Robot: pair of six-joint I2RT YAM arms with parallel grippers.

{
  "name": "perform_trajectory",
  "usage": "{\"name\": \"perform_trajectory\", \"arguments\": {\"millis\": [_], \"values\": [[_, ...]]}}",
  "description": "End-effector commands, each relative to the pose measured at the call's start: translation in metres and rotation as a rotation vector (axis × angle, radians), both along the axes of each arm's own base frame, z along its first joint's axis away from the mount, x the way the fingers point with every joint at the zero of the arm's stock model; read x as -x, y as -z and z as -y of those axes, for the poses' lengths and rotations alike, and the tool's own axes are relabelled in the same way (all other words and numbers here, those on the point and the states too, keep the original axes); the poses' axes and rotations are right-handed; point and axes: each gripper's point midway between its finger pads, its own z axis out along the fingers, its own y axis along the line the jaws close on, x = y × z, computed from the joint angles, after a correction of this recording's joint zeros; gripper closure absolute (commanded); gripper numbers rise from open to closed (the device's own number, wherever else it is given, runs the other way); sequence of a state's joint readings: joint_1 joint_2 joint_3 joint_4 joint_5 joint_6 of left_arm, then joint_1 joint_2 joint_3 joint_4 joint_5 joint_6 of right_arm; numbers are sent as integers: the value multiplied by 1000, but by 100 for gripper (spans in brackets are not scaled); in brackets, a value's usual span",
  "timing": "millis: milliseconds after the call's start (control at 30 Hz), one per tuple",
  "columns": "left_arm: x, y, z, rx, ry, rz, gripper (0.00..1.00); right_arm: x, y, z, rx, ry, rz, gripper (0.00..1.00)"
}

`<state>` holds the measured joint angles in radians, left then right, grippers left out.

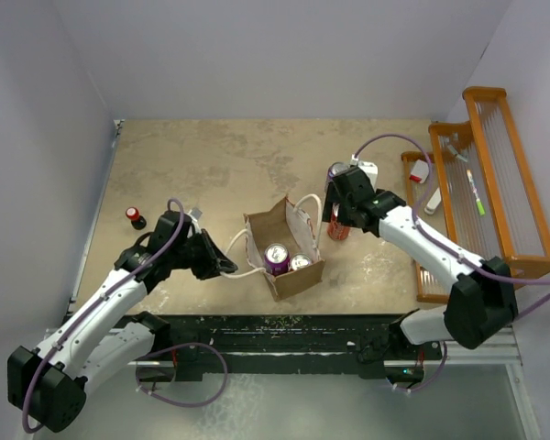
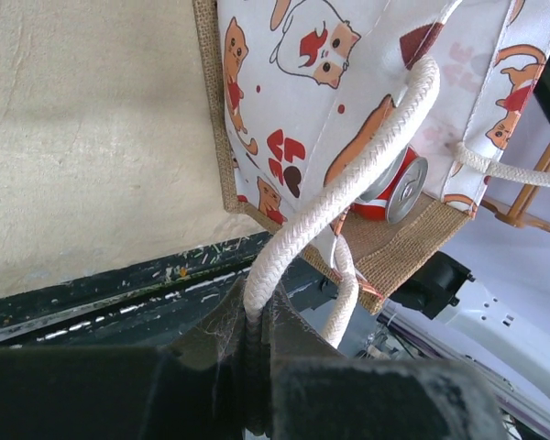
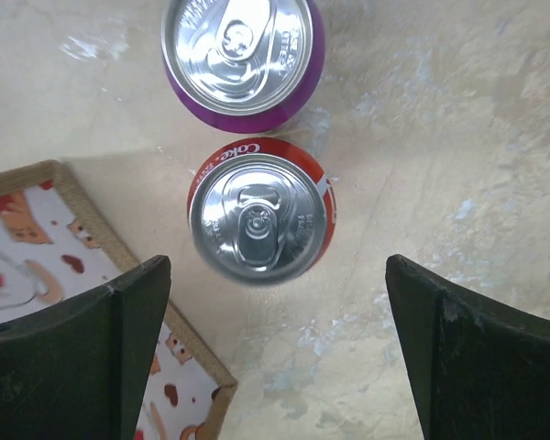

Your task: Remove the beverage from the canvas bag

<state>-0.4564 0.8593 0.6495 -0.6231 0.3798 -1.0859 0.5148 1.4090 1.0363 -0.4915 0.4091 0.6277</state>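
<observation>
The canvas bag point(image 1: 284, 249) stands upright and open-mouthed near the middle of the table point(image 1: 211, 165), close to its near edge. Its printed pale lining faces the overhead camera. Inside it I see two drinks standing side by side: a purple soda can point(image 1: 276, 258) and, to its right, a red can point(image 2: 399, 188) with a silver top.

My left pincer point(image 2: 257, 335) is on the bag's left side and is clenched on the white rope handle point(image 2: 348, 192). The rope curves slackly from between the fingers up to the bag's rim. Both cans in the bag sit beyond that rim, well apart from this pincer.

My right pincer point(image 3: 277, 302) is just past the bag's right wall and is released, with its fingers point(image 3: 101, 357) spread wide. In the wrist view a Coke can point(image 3: 258, 220) stands upright on the table between the fingers, with a gap on each side. I cannot tell how high the fingers hang over it. A second purple can point(image 3: 241, 55) stands just beyond the Coke can, very near it, and the bag's burlap-edged corner shows by the left finger.

Further out, a red-capped bottle point(image 1: 134, 217) stands by the left arm. An orange wooden rack point(image 1: 504, 165) with a few small items lines the table's right edge.
</observation>
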Motion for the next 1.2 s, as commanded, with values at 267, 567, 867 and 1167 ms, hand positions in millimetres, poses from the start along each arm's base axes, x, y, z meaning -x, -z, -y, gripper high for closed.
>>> {"name": "perform_trajectory", "arguments": {"millis": [267, 567, 867, 1167], "values": [[-12, -3, 7, 44, -16, 36, 100, -2, -166, -34, -136, -342, 284, 7], [-13, 1, 4, 29, -52, 17, 100, 35, -186, -146, -169, -809, 322, 8], [-11, 3, 0, 13, -69, -3, 100, 74, -116, -184, -39, -960, 131, 19], [-15, 2, 1, 17, -82, -4, 100, 95, -57, -203, 6, -976, -54, 19]]}}
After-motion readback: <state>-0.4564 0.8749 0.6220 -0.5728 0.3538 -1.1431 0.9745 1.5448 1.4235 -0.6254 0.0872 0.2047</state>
